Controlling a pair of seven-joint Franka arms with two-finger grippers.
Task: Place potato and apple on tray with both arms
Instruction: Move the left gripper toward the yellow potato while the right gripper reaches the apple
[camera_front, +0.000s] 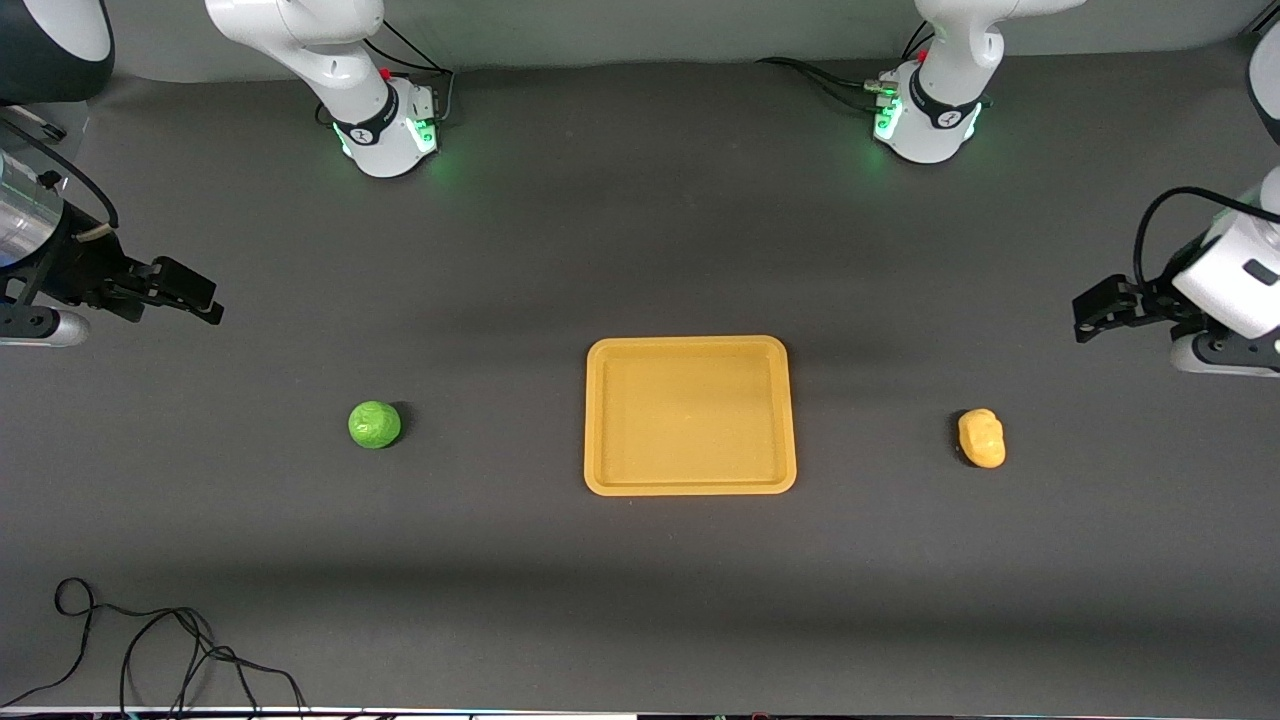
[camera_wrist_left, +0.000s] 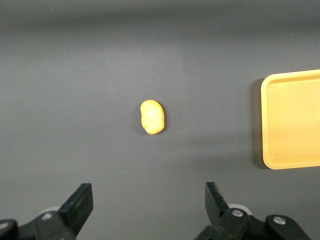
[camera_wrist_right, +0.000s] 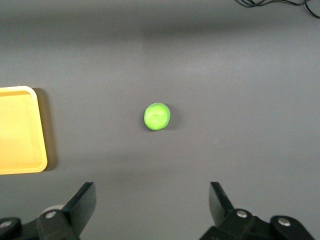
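Note:
The yellow-orange tray (camera_front: 690, 482) lies mid-table, with nothing in it. The potato (camera_front: 982, 437), a lumpy yellow-orange piece, lies on the table toward the left arm's end; it also shows in the left wrist view (camera_wrist_left: 152, 116). The apple (camera_front: 374, 424), a round green ball, lies toward the right arm's end and shows in the right wrist view (camera_wrist_right: 157, 116). My left gripper (camera_front: 1087, 318) is open and empty, up above the table at its end (camera_wrist_left: 148, 200). My right gripper (camera_front: 200, 296) is open and empty, up above its end of the table (camera_wrist_right: 151, 200).
A black cable (camera_front: 150, 650) loops on the table near the front edge at the right arm's end. The tray's edge shows in the left wrist view (camera_wrist_left: 267, 125) and in the right wrist view (camera_wrist_right: 40, 130). Both arm bases (camera_front: 390, 130) stand along the back.

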